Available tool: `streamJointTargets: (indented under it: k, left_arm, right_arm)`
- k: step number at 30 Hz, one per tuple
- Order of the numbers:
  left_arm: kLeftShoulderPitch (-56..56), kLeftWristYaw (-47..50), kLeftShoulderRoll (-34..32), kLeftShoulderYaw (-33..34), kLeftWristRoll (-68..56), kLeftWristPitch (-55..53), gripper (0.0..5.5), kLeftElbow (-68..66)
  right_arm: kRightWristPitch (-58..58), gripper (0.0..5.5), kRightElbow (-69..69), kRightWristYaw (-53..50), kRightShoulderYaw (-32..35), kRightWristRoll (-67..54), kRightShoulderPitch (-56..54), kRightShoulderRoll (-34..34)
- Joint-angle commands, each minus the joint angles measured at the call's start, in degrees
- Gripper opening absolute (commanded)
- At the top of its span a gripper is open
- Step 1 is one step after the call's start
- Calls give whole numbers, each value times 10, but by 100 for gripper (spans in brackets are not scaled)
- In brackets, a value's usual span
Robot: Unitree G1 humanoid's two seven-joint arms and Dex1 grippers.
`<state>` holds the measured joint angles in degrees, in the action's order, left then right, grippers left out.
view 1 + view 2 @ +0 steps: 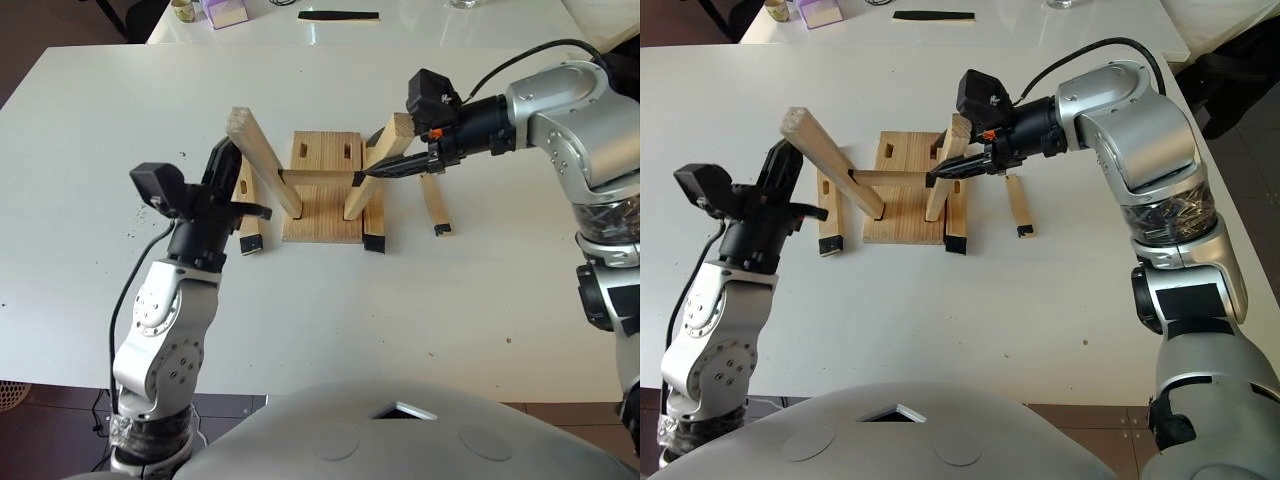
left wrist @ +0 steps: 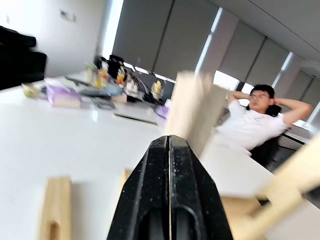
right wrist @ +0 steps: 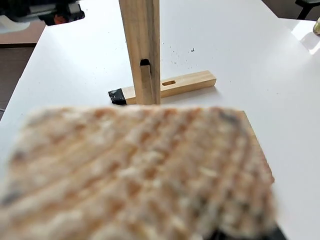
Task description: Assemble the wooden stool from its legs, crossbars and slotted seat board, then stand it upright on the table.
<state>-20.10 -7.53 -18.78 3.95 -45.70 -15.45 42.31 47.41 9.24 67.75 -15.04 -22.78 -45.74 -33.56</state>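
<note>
Half done: leg pair (image 1: pixel 262 160) with crossbar (image 1: pixel 318 177) on seat board (image 1: pixel 322 225) mid-frame; loose legs (image 1: pixel 436 208) unfitted. Left hand (image 1: pixel 226 160) pinched shut; right hand (image 1: pixel 385 170) probably gripping leg pair.

Back there's a second white table (image 1: pixel 430 25) with a purple box (image 1: pixel 224 12) on it, a little jar (image 1: pixel 182 10) just beside that, and a flat black strip (image 1: pixel 338 16) lying further to the right. Tall grey blinds (image 2: pixel 185 45) line the windows across the room.
</note>
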Motion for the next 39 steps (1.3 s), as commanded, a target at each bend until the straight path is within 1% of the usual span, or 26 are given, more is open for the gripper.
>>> streamJointTargets:
  k: [1, 7, 9, 12, 14, 16, 18, 20, 22, 24, 26, 30, 34, 36, 37, 39]
  left_arm:
    - [-18, -39, -13, 45, -38, -3, 0, -9]
    - [-25, -58, -19, 92, -64, -9, 0, -12]
    - [-18, -61, -26, 113, -68, -12, 0, -26]
    - [11, -43, -34, 149, -66, -19, 0, -71]
    - [40, -32, -38, 155, -49, -24, 0, -98]
    - [63, -21, -40, 145, -17, -30, 0, -116]
    - [81, -23, -37, 125, 2, -35, 0, -123]
    - [101, -32, -36, 92, 30, -41, 0, -127]
    - [138, -25, -22, 48, 67, -46, 0, -132]
    - [173, -11, -2, 7, 98, -50, 0, -138]
    - [180, 1, 10, -18, 125, -52, 0, -122]
    - [146, 25, 18, -18, 142, -71, 0, -78]
    - [104, 41, 27, -17, 145, -94, 0, -45]
    - [101, 48, 27, -4, 154, -97, 0, -45]
    - [102, 55, 28, 8, 160, -97, 0, -43]
    - [113, 94, 38, 51, 176, -90, 0, -39]
  right_arm:
    - [-24, 287, 29, -16, 44, -30, 11, 9]
    - [-27, 386, 37, -27, 100, -55, 47, -23]
    - [-27, 391, 35, -26, 133, -71, 62, -37]
    - [-3, 391, 39, -40, 210, -133, 83, -40]
    - [18, 391, 49, -43, 257, -172, 113, -53]
    - [18, 391, 57, -32, 272, -179, 158, -79]
    - [-8, 365, 57, -46, 258, -147, 194, -92]
    - [-41, 330, 73, -105, 228, -96, 224, -76]
    - [-28, 295, 113, -257, 199, -26, 244, -10]
    - [-14, 261, 183, -366, 171, 10, 279, 57]
    - [0, 223, 244, -450, 126, 57, 311, 99]
    - [37, 153, 305, -557, 62, 120, 340, 151]
    - [32, 91, 295, -607, 26, 157, 359, 185]
    - [30, 58, 293, -625, 26, 170, 367, 197]
    - [27, 39, 292, -639, 38, 178, 370, 203]
    - [21, 2, 297, -680, 84, 205, 374, 212]
